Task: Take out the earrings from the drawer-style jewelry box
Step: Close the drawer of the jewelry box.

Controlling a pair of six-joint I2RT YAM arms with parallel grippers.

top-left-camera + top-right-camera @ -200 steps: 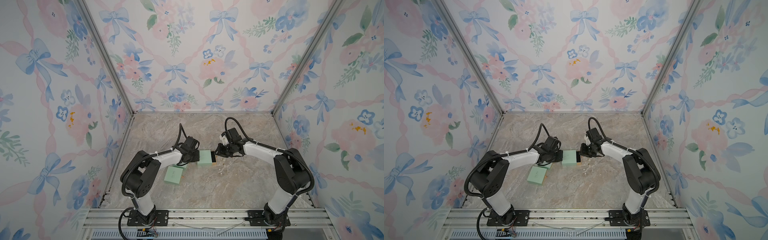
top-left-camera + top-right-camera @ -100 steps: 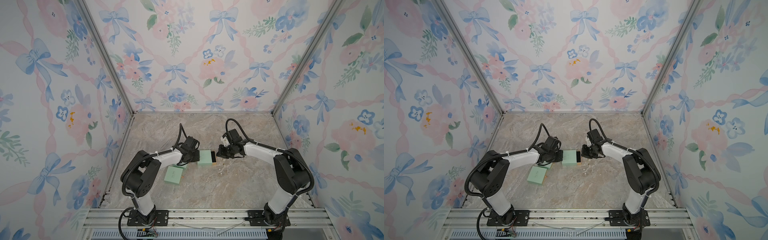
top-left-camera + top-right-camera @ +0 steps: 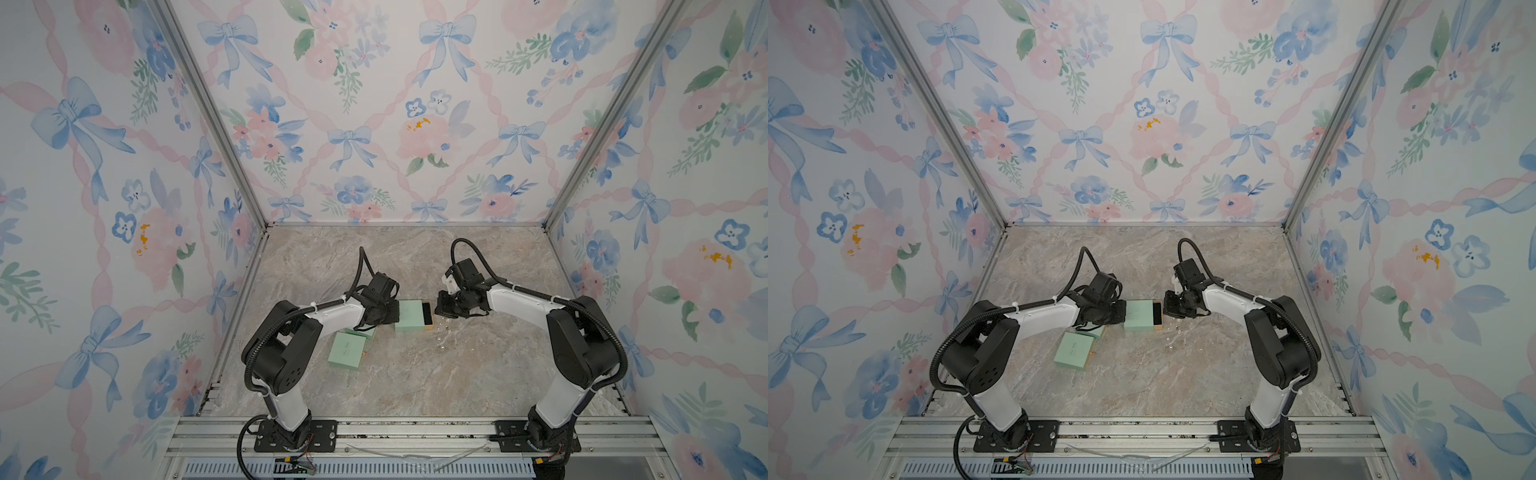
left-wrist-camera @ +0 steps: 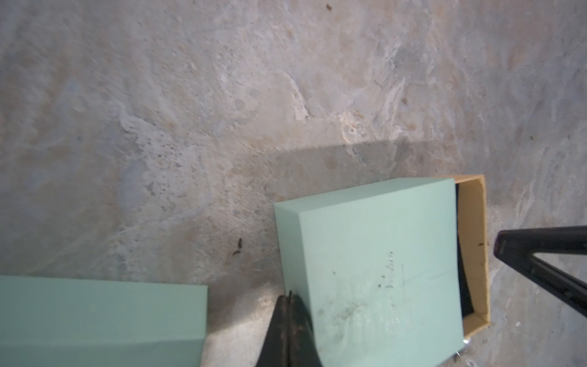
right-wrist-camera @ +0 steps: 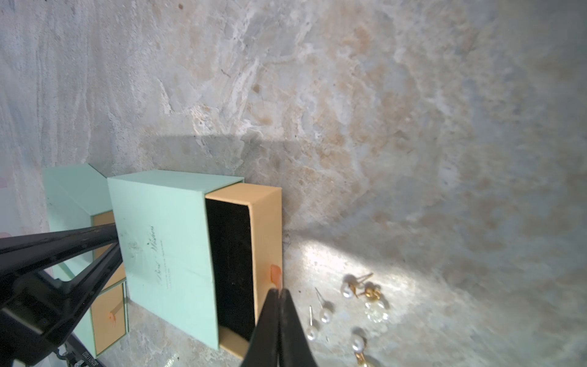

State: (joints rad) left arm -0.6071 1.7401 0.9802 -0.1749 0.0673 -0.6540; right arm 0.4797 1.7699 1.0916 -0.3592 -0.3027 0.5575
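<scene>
A marbled table (image 3: 415, 374) sits inside walls (image 3: 374, 104) papered with blue bows and pink flowers; a metal rail (image 3: 415, 430) runs along its front.

a marbled grey-beige table (image 3: 415, 374) carries three mint-green boxes: the middle box (image 3: 409, 316) with its tan drawer (image 5: 265, 222) pulled partly out, a front box (image 3: 347, 351) nearer the rail edge, and a third box (image 3: 369, 332) between them, mostly hidden. several pearl earrings (image 5: 347, 290) lie loose on the table just beside the drawer's front.
</scene>
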